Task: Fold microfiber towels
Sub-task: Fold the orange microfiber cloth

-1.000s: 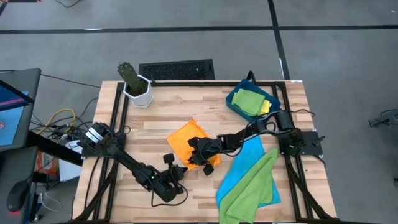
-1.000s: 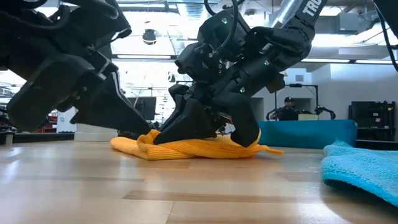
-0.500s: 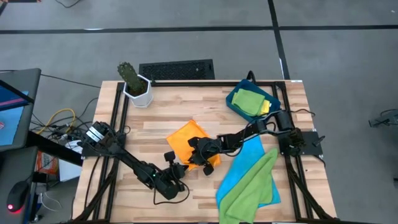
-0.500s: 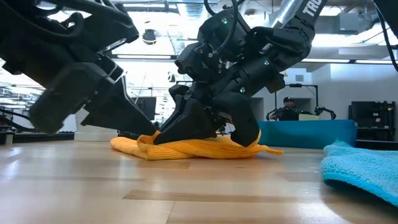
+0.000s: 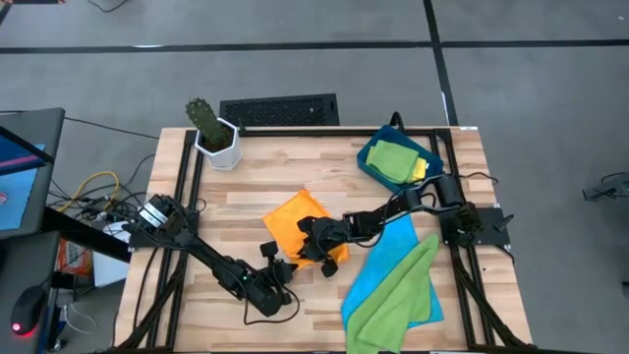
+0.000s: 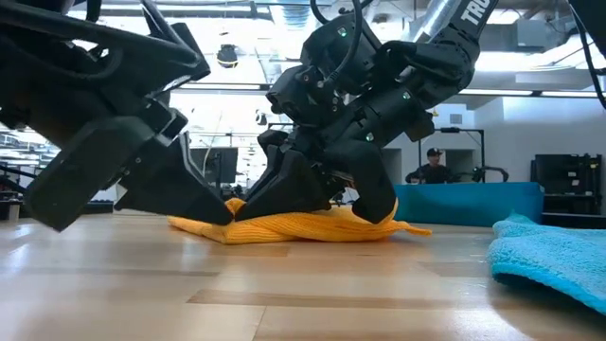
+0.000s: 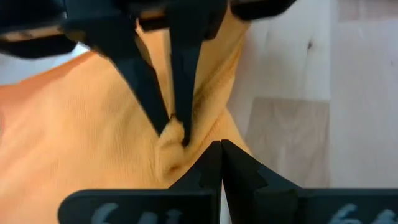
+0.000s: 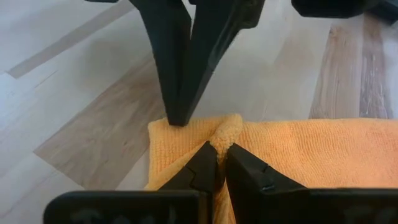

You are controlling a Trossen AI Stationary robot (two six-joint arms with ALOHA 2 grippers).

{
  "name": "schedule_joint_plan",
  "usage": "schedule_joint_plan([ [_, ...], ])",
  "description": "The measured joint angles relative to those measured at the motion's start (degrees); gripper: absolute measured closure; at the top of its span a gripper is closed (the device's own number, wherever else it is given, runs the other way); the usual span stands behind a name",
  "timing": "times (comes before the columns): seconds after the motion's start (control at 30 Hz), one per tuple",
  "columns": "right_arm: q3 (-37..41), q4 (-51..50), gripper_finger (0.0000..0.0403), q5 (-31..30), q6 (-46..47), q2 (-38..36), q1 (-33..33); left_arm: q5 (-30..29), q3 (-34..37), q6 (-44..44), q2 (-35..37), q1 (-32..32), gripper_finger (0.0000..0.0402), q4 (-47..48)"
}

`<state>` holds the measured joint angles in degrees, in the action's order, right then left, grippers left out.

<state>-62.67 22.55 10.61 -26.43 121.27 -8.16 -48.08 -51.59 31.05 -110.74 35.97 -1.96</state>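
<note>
Orange microfiber towel [image 5: 300,218] lies mid-desk, its near corner pinched into a ridge by the right claw [image 8: 221,154]. Facing it just across that corner, the left claw [image 7: 221,149] is fully closed and grips nothing, so right stays nearer.

Soft, nubbly orange cloth towel [image 8: 292,149] on smooth pale glossy wood table [image 5: 256,177], between matt black plastic-looking claws.
</note>
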Motion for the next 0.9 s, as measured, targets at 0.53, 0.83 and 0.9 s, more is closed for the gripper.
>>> schedule_joint_plan([
  [0.53, 0.0, 0.17, 0.0323, -0.04, -0.38, -0.02, -0.5, -0.18, 0.2, 1.58, -1.16, -0.64, 0.0401, 1.33],
  [0.83, -0.06, 0.15, 0.0274, -0.22, -0.14, -0.33, -0.44, 0.31, -0.26, 2.99, -4.33, -1.22, 0.0402, -2.66],
  [0.9, -0.07, -2.4, 0.0263, -0.95, -0.54, -1.75, -0.44, 0.64, -0.26, 4.22, -4.33, -0.85, 0.0402, -1.83],
])
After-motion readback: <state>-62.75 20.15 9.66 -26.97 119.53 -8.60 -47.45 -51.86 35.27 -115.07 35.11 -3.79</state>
